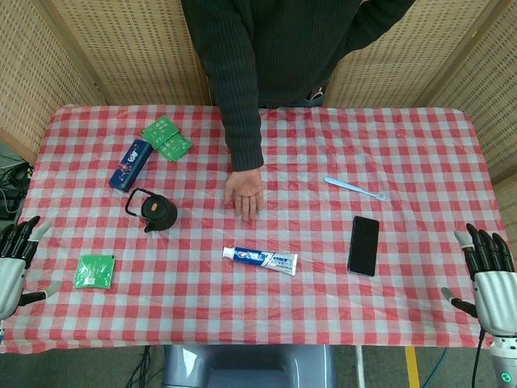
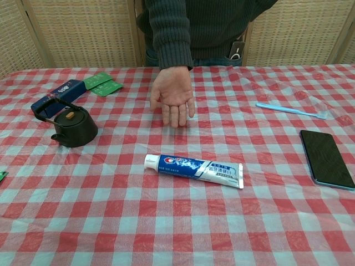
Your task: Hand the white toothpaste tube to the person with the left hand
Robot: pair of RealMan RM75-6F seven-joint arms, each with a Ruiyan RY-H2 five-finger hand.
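Observation:
The white toothpaste tube (image 1: 260, 259) (image 2: 194, 168) with blue and red print lies flat on the checked cloth near the table's front middle, cap pointing left. Just beyond it the person's open palm (image 1: 245, 191) (image 2: 173, 100) rests face up on the table. My left hand (image 1: 14, 259) hangs at the front left edge of the table, fingers spread, holding nothing, well left of the tube. At the front right edge my right hand (image 1: 489, 275) is likewise open and empty. Neither hand appears in the chest view.
A black teapot (image 1: 153, 211) (image 2: 69, 125) stands left of the tube. A blue box (image 1: 131, 165) and green packets (image 1: 166, 137) lie behind it, another green packet (image 1: 95, 271) near my left hand. A black phone (image 1: 363, 245) and a toothbrush (image 1: 354, 187) lie to the right.

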